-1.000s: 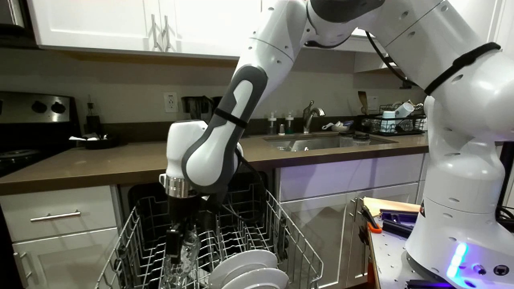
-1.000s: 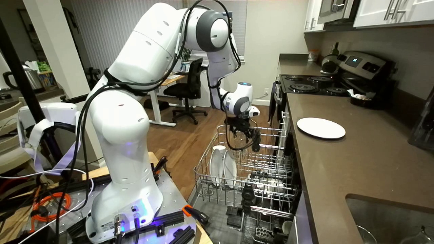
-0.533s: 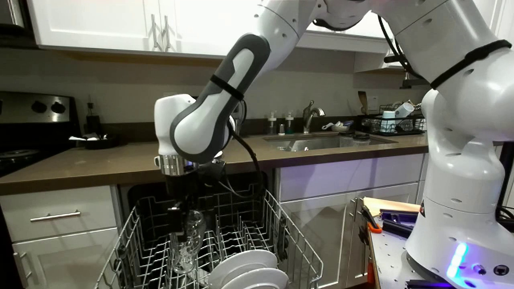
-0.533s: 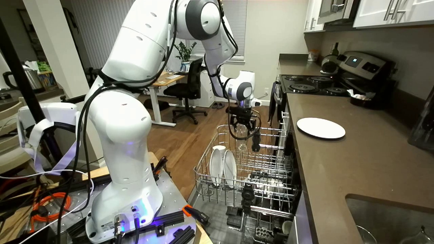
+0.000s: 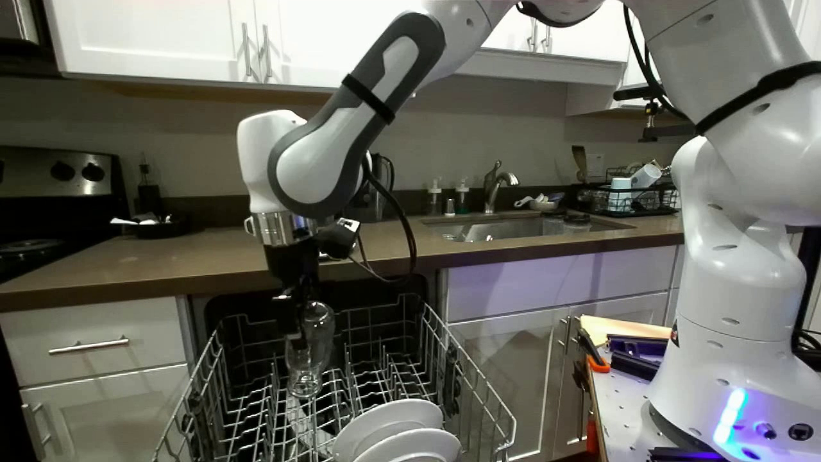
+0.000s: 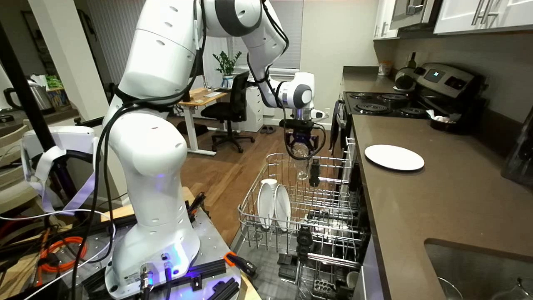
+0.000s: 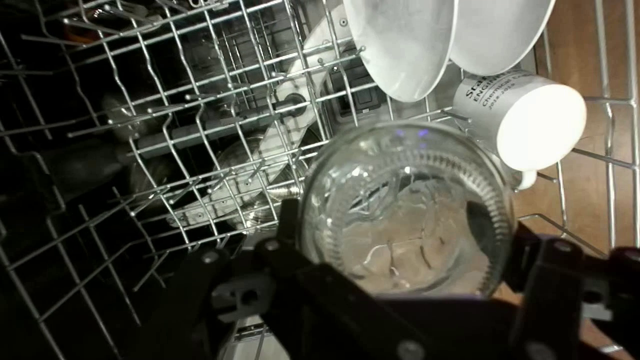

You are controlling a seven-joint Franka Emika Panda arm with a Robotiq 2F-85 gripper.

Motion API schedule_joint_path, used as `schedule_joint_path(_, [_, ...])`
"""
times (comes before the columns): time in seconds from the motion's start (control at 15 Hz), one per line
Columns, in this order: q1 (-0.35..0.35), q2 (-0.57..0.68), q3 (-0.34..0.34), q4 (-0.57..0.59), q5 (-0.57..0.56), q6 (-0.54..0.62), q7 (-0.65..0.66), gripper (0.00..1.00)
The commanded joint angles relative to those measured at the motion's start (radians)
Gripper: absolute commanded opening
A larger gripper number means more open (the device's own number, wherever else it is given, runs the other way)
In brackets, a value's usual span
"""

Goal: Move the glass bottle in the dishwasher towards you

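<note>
Claw (image 7: 406,235): jaws clamped across glass bottle (image 5: 315,346) | Axis: bottle extends below claw, near vertical | Beneath: dishwasher rack (image 5: 471,365)

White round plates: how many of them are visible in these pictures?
3: two white plates on edge in the grey wire dishwasher rack, another white plate flat on the brown countertop. Others may be hidden below the rack.

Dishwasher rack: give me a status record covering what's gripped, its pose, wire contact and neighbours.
gripped: glass bottle
pincer: clamped around the bottle's sides
pose: ribbed round end uppermost, per the wrist view
place: over the dishwasher rack
wire contact: cannot tell from these views
neighbours: lettered white mug; two white plates standing on edge
</note>
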Motion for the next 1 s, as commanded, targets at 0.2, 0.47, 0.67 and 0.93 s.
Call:
schedule_joint_path(0.2, [-0.020, -0.060, -0.024, 0.000, -0.003, -0.078, 0.051, 0.61])
schedule_joint_path(0.47, [-0.047, -0.057, -0.039, -0.003, 0.018, -0.072, 0.069, 0.61])
schedule_joint_path(0.67, [-0.074, -0.048, -0.049, 0.001, 0.039, -0.072, 0.077, 0.61])
schedule_joint_path(0.93, [-0.104, -0.039, -0.073, -0.002, 0.058, -0.079, 0.113, 0.61])
